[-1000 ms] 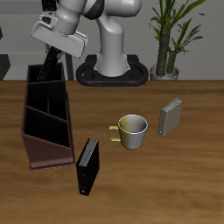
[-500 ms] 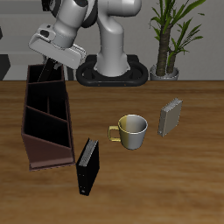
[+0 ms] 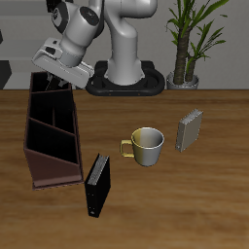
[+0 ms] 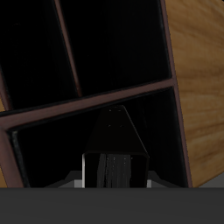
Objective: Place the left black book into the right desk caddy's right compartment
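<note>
The left black book (image 4: 114, 144), a slim, plain all-black hardcover, hangs pinched in my claw (image 4: 114, 179), my two fingers closed narrow on its upper end, its long axis pointing straight away from me and down into the long dark reddish-brown wooden desk caddy (image 3: 51, 131). That caddy is my landmark for everything else. In my own wrist view the book's lower end sits inside the dark-walled end bin, the right compartment (image 4: 52, 149), between the wooden partition and the caddy's outer wall; I cannot tell whether it already touches the floor there. I judge the coming move a plain one: lower along the book's own axis, keeping it clear of the partition, then part my fingers. Beyond that partition lie the middle and far sections, both dark. From the exterior view, a second, broader black book (image 3: 97, 185) stands upright on the brown wooden table (image 3: 195, 204) just beside the caddy's front end. Farther from the caddy stands a white and yellow mug (image 3: 146, 146), then a small grey book (image 3: 190, 129), then a potted green plant (image 3: 190, 39).
</note>
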Controlling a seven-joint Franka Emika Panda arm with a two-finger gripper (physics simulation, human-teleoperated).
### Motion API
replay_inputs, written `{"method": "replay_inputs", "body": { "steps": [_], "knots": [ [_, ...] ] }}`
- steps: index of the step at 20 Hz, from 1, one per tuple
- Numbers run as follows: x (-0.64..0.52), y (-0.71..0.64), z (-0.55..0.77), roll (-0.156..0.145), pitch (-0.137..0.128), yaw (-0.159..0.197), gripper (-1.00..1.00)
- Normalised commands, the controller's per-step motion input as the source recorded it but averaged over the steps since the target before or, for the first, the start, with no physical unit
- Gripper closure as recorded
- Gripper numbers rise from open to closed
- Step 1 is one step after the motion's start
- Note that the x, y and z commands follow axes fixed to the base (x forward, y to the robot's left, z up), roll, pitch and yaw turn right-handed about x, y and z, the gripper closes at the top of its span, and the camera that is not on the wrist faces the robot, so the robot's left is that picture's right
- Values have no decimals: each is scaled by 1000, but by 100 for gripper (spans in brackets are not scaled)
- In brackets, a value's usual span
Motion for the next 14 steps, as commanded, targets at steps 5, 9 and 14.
{"method": "replay_inputs", "body": {
  "steps": [5, 9, 14],
  "knots": [
    [25, 62, -79, 25, 18, 11, -100],
    [34, 71, -17, 12, 9, -3, -100],
    [62, 98, 2, 9, -1, -1, -100]
  ]
}}
